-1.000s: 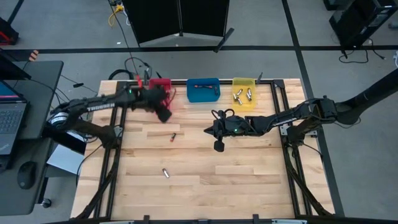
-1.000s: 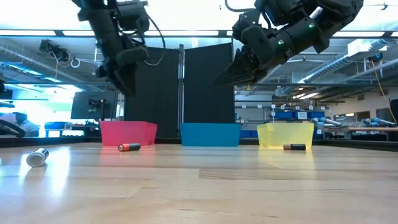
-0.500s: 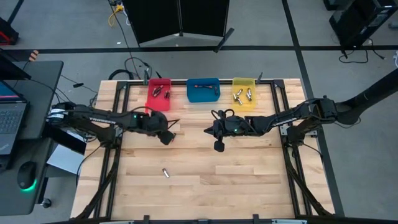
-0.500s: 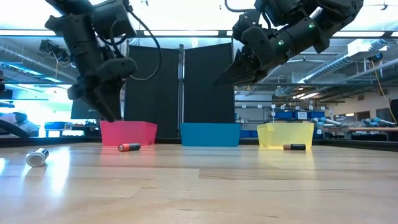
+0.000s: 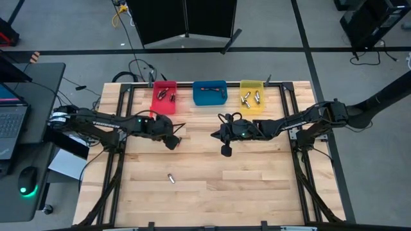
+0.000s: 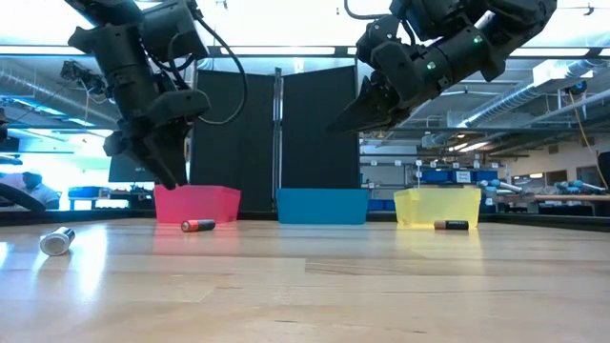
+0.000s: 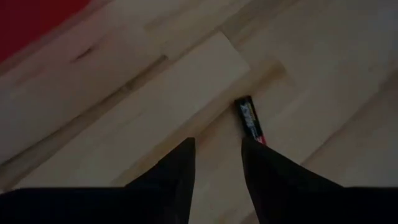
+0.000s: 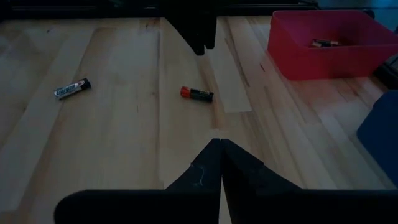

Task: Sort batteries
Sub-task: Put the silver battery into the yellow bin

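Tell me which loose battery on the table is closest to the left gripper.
The orange-ended battery, just past the open left gripper; the silvery battery lies farther off.

1. The red bin [image 7: 31,18] is cut off by the left wrist picture's edge.
2. From above, the left gripper [image 5: 171,142] hides the orange-ended battery [image 8: 197,94].
3. Labels of the batteries in the yellow bin [image 5: 251,96] are too small to read.

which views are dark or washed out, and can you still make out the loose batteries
Left wrist view: dim, but the black-and-red battery shows beyond the open left gripper. Low view: bright backlight leaves both arms as silhouettes. Right wrist view: also dim, two batteries clear.
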